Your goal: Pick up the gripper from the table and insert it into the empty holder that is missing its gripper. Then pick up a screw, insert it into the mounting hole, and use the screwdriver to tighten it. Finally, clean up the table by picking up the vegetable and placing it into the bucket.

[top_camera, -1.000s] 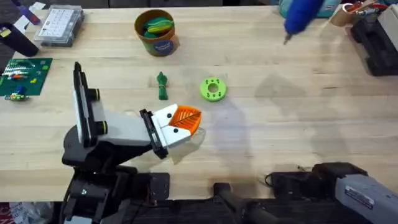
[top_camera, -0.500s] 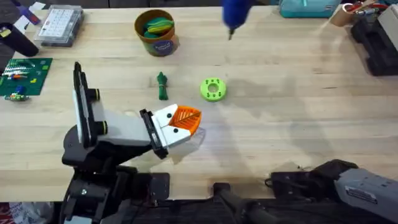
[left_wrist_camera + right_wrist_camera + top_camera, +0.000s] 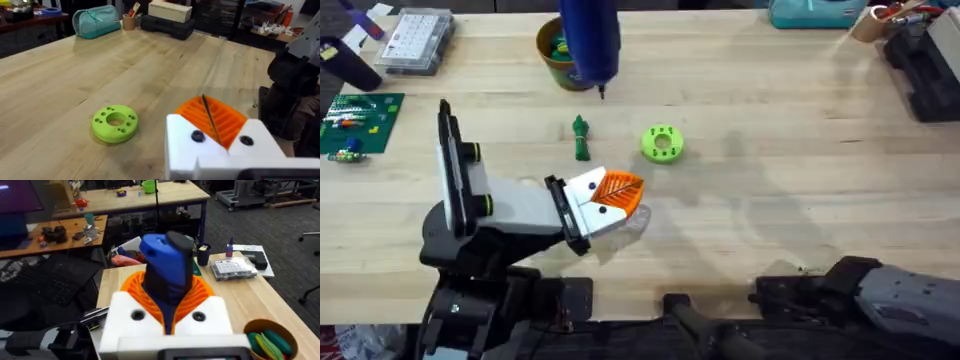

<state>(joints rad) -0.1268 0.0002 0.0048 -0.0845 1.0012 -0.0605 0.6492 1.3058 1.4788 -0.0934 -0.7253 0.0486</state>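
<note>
The blue screwdriver [image 3: 590, 40] hangs over the table's far side with its thin bit [image 3: 602, 92] pointing down, covering part of the orange-brown bucket [image 3: 552, 62]. My right gripper [image 3: 167, 297] is shut on the screwdriver [image 3: 167, 262]. The dark-green vegetable [image 3: 580, 138] lies on the table just below the bit. My left gripper [image 3: 618, 192], white with orange pads, rests shut and holds nothing near the table's middle. My left arm's black plate with yellow-green knobs [image 3: 450, 160] stands at the left. The small gripper piece and the screw are out of view.
A lime-green disc with holes [image 3: 662, 142] lies right of the vegetable. A clear parts box [image 3: 415, 40] and a green circuit board [image 3: 360, 120] sit far left. A teal pouch [image 3: 815, 10] and a black case [image 3: 925, 70] sit far right. The bucket [image 3: 270, 340] holds green toy pieces.
The screwdriver has travelled left along the table's far side, from the upper right corner to above the bucket and vegetable. The left arm has not moved.
</note>
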